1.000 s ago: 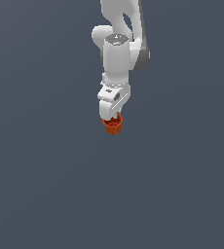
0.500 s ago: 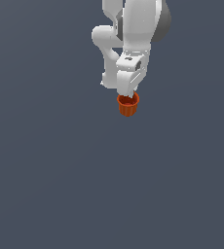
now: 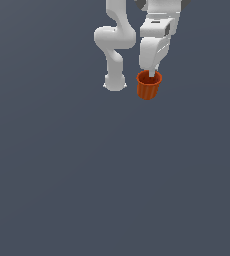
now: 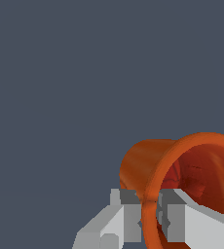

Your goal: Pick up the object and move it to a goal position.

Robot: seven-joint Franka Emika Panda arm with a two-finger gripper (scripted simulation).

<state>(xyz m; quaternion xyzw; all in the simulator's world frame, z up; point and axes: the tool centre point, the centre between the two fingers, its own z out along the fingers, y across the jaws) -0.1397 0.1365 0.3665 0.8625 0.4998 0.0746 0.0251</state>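
While the cup is carried clear of the bench (image 3: 62, 190), the step in hand is judged to be the transport toward the goal; no goal marker shows in either view, so how much of the travel is left cannot be told.

Arm (image 3: 114, 45): the white links rise out of the upper edge of the exterior view, with the base foot (image 3: 114, 82) just beside the cup, on the exterior view's left of it.

Pincer (image 3: 150, 73): it hangs directly above the cup. The wrist view shows its jaws closed to a narrow gap across one side of the cup's wall, one finger (image 4: 111, 221) outside the rim and the other inside the mouth. It is a rim pinch, not a grasp around the body.

Cup (image 3: 148, 86): orange-red, ribbed, tapering toward its base, darker red inside. It hangs mouth-up directly beneath the pincer, and appears lifted off the bench, though no shadow confirms the height.

Recommendations:
- Keep the closing force constant; a thin wall held at one side may pivot between the pads.
- Travel smoothly, without abrupt wrist rotation, so the cup does not swing or slip.
- Hold the wrist vertical until over the goal.
- Lower steadily there, and release only if the task requires it.
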